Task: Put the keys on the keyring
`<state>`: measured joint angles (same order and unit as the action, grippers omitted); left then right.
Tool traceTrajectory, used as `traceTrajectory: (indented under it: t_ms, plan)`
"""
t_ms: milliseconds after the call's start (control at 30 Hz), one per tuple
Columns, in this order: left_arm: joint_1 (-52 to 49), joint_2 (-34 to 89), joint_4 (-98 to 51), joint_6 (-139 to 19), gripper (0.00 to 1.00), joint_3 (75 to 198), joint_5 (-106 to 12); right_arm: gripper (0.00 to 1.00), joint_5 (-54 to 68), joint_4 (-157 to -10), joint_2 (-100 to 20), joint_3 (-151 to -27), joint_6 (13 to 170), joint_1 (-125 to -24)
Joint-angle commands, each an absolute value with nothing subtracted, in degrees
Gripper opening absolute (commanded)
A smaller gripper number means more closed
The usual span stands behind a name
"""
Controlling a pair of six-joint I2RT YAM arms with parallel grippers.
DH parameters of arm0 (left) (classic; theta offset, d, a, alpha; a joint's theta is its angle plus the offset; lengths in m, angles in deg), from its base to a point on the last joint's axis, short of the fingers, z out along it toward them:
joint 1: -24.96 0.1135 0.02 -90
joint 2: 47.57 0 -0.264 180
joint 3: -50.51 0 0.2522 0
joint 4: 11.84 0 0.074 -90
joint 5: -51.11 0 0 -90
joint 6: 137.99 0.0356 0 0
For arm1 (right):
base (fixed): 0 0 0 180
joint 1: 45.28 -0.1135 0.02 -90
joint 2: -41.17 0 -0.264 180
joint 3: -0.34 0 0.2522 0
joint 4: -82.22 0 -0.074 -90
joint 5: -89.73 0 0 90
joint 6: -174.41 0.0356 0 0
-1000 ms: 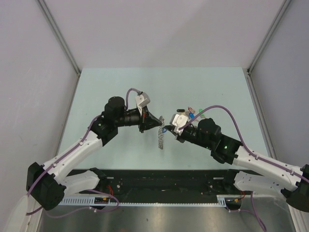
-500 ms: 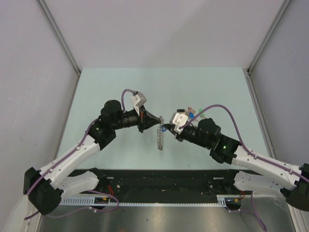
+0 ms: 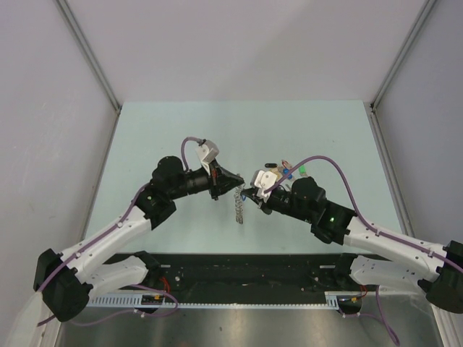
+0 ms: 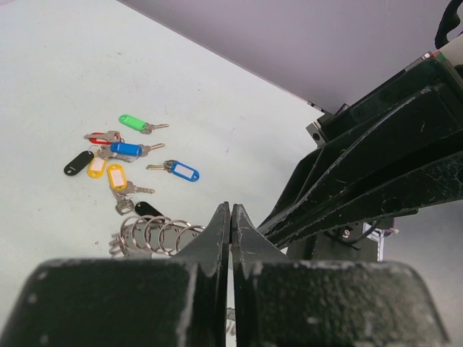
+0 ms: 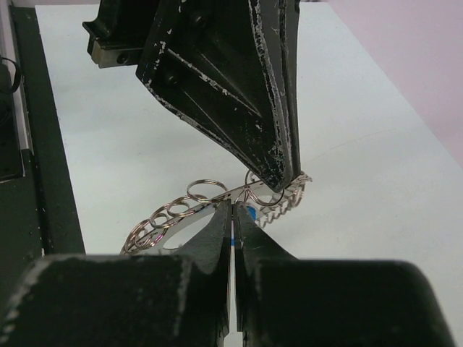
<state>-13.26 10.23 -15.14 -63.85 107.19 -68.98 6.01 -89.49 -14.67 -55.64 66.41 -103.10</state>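
Two grippers met tip to tip over the table (image 3: 181, 130) in the top view. The left gripper (image 3: 237, 186) was clamped shut on the top of the keyring (image 3: 239, 206), which hung down from it as a string of small wire loops. The right gripper (image 3: 249, 194) was closed too, just beside it, with a blue speck at its tip. The loose keys (image 3: 289, 171) lay on the table behind the right wrist.

Left wrist: its fingers were pressed flat together, with the keyring loops (image 4: 155, 233) just left of the tips. The keys (image 4: 124, 149) were scattered farther off (green, red, blue, yellow and black tags).

Right wrist: its jaws were shut on a blue tag (image 5: 249, 212), right at the keyring (image 5: 202, 194), with the left gripper's tip (image 5: 278, 177) pinching the ring above.
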Motion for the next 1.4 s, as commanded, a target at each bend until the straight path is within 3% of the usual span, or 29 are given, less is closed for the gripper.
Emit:
traceTrajectory:
  t_ms: [0,300,733,1033,1367]
  plan:
    - [-13.4,7.8,-7.0,-64.1,0.00,108.2,-66.5,0.00,6.9,-88.4,-14.2,-55.2,67.1,-103.6]
    - [-12.2,3.9,-19.5,-56.3,0.32,110.2,-64.6,0.00,6.7,-86.2,-10.7,-55.7,62.2,-100.4]
    - [-7.9,14.8,-43.0,-35.1,0.55,121.8,-91.2,0.00,11.9,-80.0,-9.5,-58.9,58.2,-99.0]
    - [-8.9,22.1,-59.1,-14.8,0.59,129.0,-100.3,0.00,15.2,-77.5,-9.7,-60.8,57.3,-99.4]
    - [-11.6,26.4,-61.7,-11.9,0.56,131.2,-99.9,0.00,16.3,-76.5,-10.6,-61.8,56.8,-100.6]
